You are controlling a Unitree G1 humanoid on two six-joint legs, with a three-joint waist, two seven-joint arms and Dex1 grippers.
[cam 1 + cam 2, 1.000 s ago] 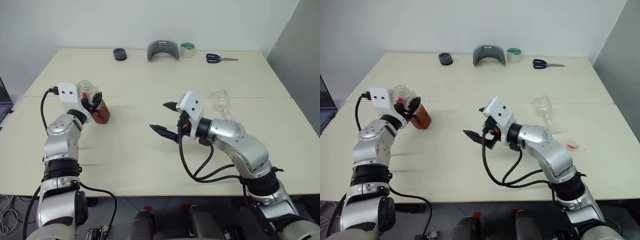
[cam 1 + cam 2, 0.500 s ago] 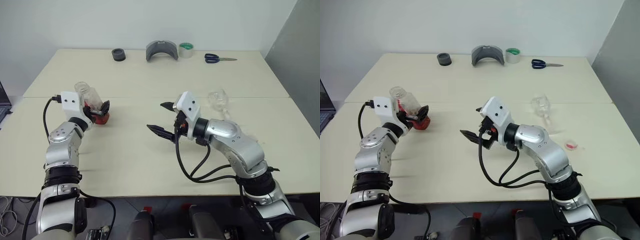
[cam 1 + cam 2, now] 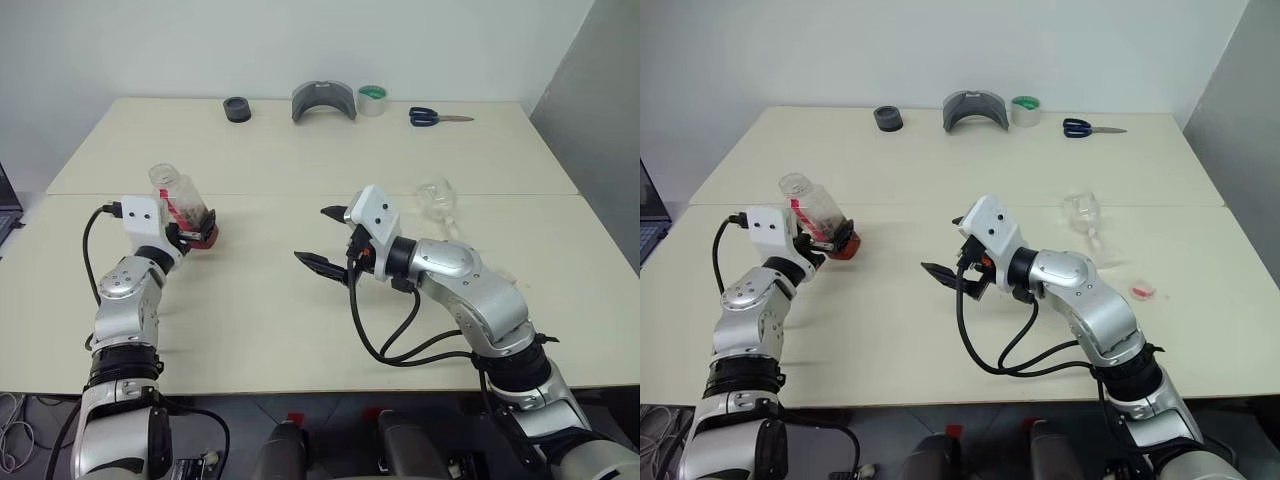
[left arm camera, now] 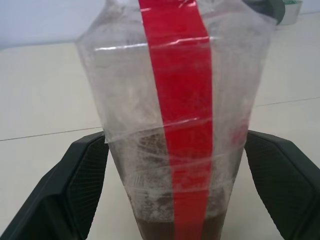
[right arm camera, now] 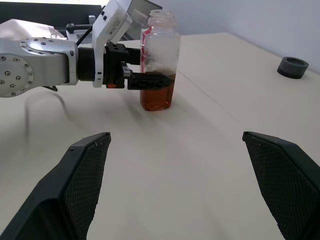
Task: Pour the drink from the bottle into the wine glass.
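The bottle (image 5: 160, 65) stands uncapped on the left part of the table (image 3: 260, 300), clear with a red label strip (image 4: 175, 100). Amber drink (image 5: 157, 97) fills only its bottom. My left gripper (image 3: 203, 229) is open, and its two black fingers (image 4: 85, 170) flank the bottle's lower part. My right gripper (image 3: 310, 235) hangs open and empty over the middle of the table, pointing at the bottle. The clear wine glass (image 3: 437, 196) is on the table behind my right forearm; I cannot tell whether it stands or lies. A small red cap (image 3: 1143, 291) lies near it.
Along the far edge sit a black ring (image 3: 238, 109), a grey curved piece (image 3: 324, 100), a roll of tape (image 3: 373, 99) and blue scissors (image 3: 440, 118). A seam (image 3: 300, 194) crosses the table. A laptop edge (image 3: 5, 205) shows at the left.
One second ago my left gripper held the bottle tilted above the table. Now the bottle stands on the table, the left hand has come down and its jaws have opened. The right arm kept still.
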